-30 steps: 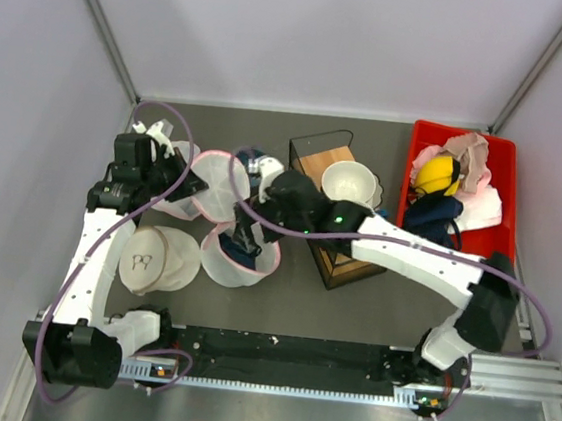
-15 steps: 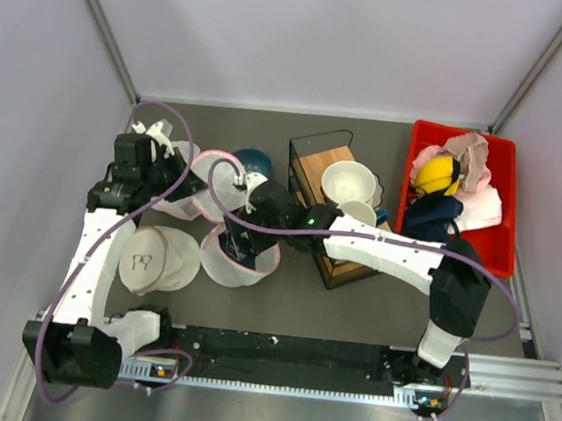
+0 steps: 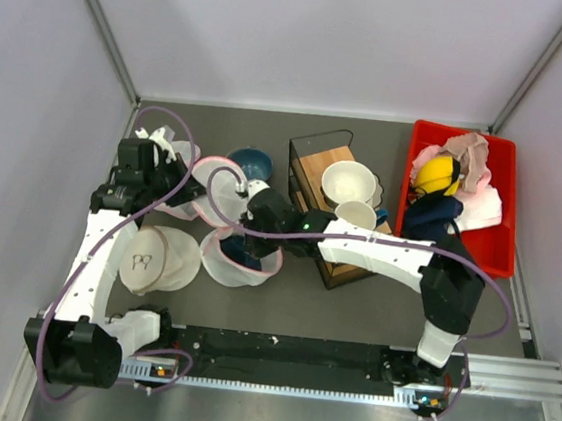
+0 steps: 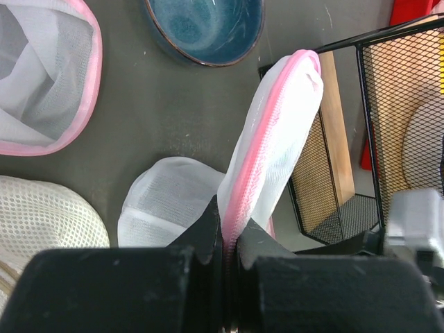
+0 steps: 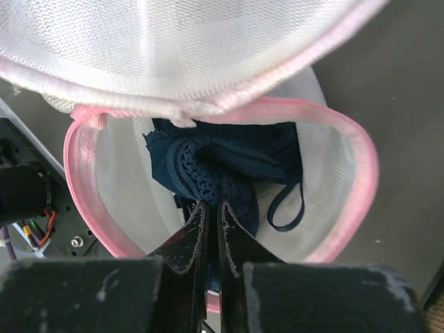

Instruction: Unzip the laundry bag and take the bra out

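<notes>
1. The laundry bag [image 3: 241, 259] lies unzipped on the table, just beside the wire rack [image 3: 313, 146]. The left gripper [image 4: 225, 223] has its jaws closed on the pink zipper edge of the flap and holds the flap up, away from the opening.
2. The right gripper [image 5: 210, 206] reaches into the opening. Its jaws are closed on a fold of a navy lace garment [image 5: 222, 163], which I take to be the bra that must come out. A yellow bra [image 3: 434, 173] lies in the red bin [image 3: 499, 250], well apart on the right.
3. The grip is on only a small fold of lace. I think it may slip out when the arm lifts.
4. I cannot tell if the fingers pinch the mesh below too. If they do, the whole bag will rise with the garment.
5. A thin strap [image 5: 288, 201] hangs in a loop near the pink rim. It could catch on the zipper and drag the bag.
6. Only the flap is held, not the body of the bag. If the zipper edge slides out of the left jaws, the flap may fall over the opening.
7. The rack and the blue bowl [image 3: 251, 159] stand near, so a wide move to the bin could knock them.
</notes>
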You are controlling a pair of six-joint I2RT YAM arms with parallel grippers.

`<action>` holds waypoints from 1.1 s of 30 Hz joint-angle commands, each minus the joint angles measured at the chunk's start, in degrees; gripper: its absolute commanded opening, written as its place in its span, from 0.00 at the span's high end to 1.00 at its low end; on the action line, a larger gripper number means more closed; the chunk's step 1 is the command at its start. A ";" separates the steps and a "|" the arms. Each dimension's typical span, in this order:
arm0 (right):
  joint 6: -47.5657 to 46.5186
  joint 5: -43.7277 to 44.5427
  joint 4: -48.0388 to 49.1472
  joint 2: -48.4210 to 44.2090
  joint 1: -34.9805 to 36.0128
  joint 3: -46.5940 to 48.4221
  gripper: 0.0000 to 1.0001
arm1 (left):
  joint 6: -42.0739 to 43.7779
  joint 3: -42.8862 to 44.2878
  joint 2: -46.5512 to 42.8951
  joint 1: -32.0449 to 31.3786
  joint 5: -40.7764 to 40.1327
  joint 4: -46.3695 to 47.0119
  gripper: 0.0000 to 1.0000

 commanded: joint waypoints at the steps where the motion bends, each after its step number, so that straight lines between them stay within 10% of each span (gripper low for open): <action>1: -1.38 7.31 1.30 -9.30 0.46 -0.80 1.00 | -0.64 -0.16 -1.70 0.02 0.70 3.03 1.00; 14: -7.53 13.74 0.86 -21.26 0.54 9.30 1.00 | -0.64 -1.39 -1.97 0.10 0.26 2.85 1.00; 33: -16.84 20.07 7.19 -15.64 -10.70 34.70 1.00 | -2.66 -1.74 -1.01 0.19 6.68 3.46 1.00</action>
